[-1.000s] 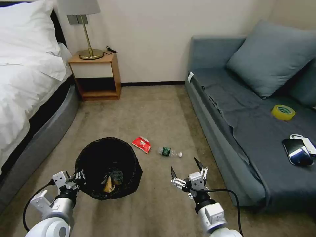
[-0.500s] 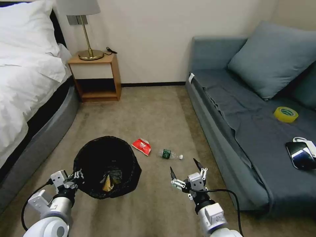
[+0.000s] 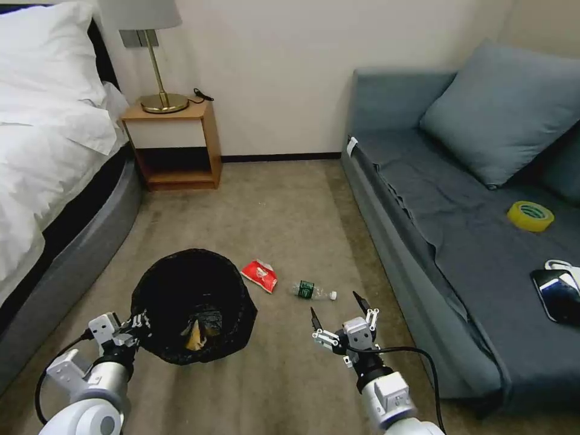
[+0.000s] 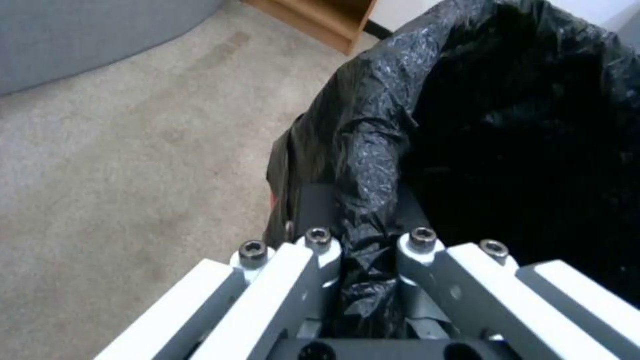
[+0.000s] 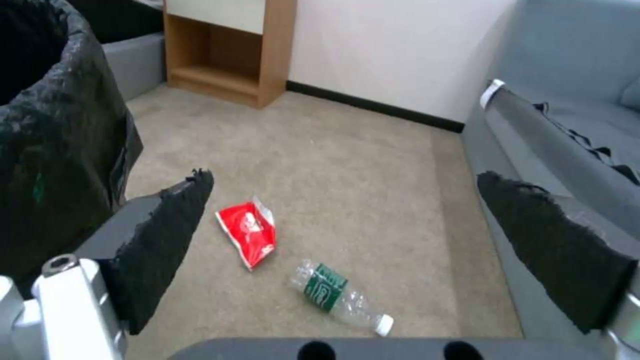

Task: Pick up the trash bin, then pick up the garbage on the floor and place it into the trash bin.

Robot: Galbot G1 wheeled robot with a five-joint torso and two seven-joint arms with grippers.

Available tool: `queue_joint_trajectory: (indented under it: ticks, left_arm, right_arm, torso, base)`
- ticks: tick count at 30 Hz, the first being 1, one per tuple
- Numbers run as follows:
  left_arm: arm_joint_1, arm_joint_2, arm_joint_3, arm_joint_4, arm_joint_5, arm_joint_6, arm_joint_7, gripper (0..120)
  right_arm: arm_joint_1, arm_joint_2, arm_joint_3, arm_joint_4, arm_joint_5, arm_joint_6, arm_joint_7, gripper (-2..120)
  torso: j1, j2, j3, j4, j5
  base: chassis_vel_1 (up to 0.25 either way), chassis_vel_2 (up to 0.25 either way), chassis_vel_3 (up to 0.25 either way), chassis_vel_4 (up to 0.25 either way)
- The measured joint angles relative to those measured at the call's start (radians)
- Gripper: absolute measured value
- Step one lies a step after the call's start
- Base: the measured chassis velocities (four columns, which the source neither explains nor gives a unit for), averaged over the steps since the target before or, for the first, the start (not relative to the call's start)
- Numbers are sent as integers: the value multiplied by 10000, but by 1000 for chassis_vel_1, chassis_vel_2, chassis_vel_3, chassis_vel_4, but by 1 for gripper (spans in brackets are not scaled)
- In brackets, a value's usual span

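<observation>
The black trash bin [image 3: 192, 305], lined with a black bag, stands on the carpet with my left gripper [image 3: 138, 323] shut on its near rim [image 4: 363, 200]. A yellow-brown wrapper [image 3: 196, 335] lies inside it. On the carpet lie a red snack packet [image 3: 260, 275] [image 5: 248, 232] and a clear bottle with a green label [image 3: 311, 291] [image 5: 337, 296]. My right gripper [image 3: 338, 311] is open and empty, just short of the bottle. In the right wrist view the packet and bottle sit between its black pads [image 5: 167, 240].
A grey sofa [image 3: 483, 266] runs along the right, carrying a yellow tape roll [image 3: 530, 215] and a black phone [image 3: 559, 294]. A bed [image 3: 54, 181] stands at the left. A wooden nightstand [image 3: 172, 142] with a lamp is against the far wall. Open carpet lies between them.
The whole view has shifted slightly as the camera moved. The bin and both grippers keep their places relative to each other.
</observation>
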Motion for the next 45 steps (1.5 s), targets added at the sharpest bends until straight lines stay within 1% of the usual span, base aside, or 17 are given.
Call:
queue_joint_trajectory:
  ticks: [13,29,38,45]
  left_arm:
    - [11,18,-75,-40,-109,-22,16,4]
    - [-51,158,-78,-54,-223,65,-22,4]
    - [14,276,-109,-158,-349,133,-33,4]
    - [20,292,-86,-212,-389,178,-44,4]
  right_arm:
    - [50,7,-5,-13,-15,-110,-60,100]
    - [118,-34,-55,-147,136,-126,-153,100]
    - [250,-188,-186,-288,201,-154,-158,100]
    - [414,-290,-342,-457,410,-125,-175,100]
  torso:
    - [0,-1,0,0,0]
    - [0,0,-1,-1,0]
    - [0,0,0,-1,0]
    - [0,0,0,-1,1]
  base:
    - [-57,55,57,-64]
    - [-76,78,77,-78]
    - [-101,103,97,-105]
    - [-102,111,111,-106]
